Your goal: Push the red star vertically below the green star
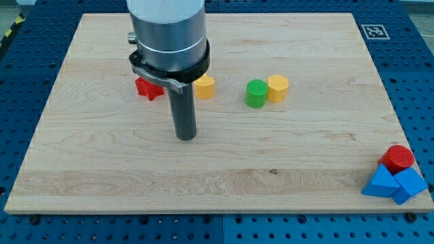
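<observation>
The red star (148,89) lay on the wooden counter (285,156) toward the view's upper left, partly hidden behind the arm's grey body, and it sat at about ten o'clock from my tip (186,137), near but not touching. No pincer showed anywhere, only the straight dark rod ending in my tip, so no grasp could be told. A yellow block (205,87) stood at roughly one o'clock from my tip, just at the rod's right edge. The green star (256,93), ridged and round-looking from this angle, lay at three o'clock from the red star, well apart, touching a second yellow block (278,88) on its right. Far off at four o'clock, at the counter's lower right corner, a red cylinder (397,158) sat against two blue blocks (393,184)
</observation>
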`<act>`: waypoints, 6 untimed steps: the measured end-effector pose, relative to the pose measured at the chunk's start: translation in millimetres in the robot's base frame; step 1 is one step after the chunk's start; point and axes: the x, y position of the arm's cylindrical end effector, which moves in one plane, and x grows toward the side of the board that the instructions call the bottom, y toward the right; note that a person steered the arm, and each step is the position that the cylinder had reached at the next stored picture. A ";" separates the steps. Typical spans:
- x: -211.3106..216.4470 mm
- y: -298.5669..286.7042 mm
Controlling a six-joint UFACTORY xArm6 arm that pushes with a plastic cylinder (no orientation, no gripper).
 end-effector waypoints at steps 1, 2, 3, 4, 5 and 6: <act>-1.1 -17.7; -19.2 -70.6; -66.4 -107.7; -111.4 -112.4; -117.4 -108.2; -117.4 -90.9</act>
